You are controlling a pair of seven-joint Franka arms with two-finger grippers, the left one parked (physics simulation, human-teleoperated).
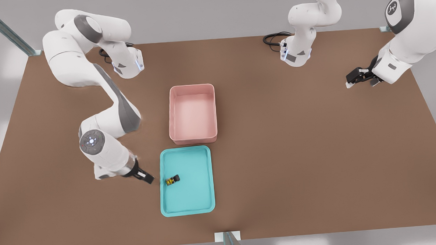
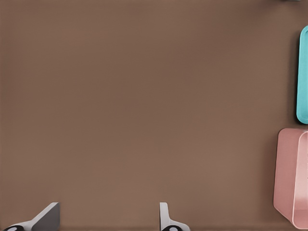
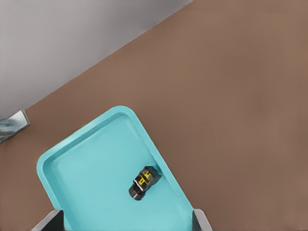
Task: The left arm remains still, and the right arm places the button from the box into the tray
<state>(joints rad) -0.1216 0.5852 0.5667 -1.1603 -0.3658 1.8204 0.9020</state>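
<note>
Surface: a brown table (image 1: 296,141) fills the front view, with pale grey walls beyond its edges.
Box: the pink box (image 1: 192,114) stands near the table's centre, its inside bare (only pink floor shows).
Tray: the turquoise tray (image 1: 186,181) lies flat at 6 o'clock from the box, just beside it, with a narrow strip of table between them.
Button: the button (image 1: 172,180) lies on its side on the tray floor, near the rim at the front view's left; in the right wrist view the button (image 3: 143,182) shows yellow markings on a dark body, close to the tray's (image 3: 91,187) long rim.
Right arm: the right arm (image 1: 103,116) reaches down at 9 o'clock from the tray.
Gripper: the gripper (image 1: 146,177) hovers just outside the tray's rim, at 9 o'clock from the button and apart from it; its fingers (image 3: 201,222) stand spread wide, grasping nothing.
</note>
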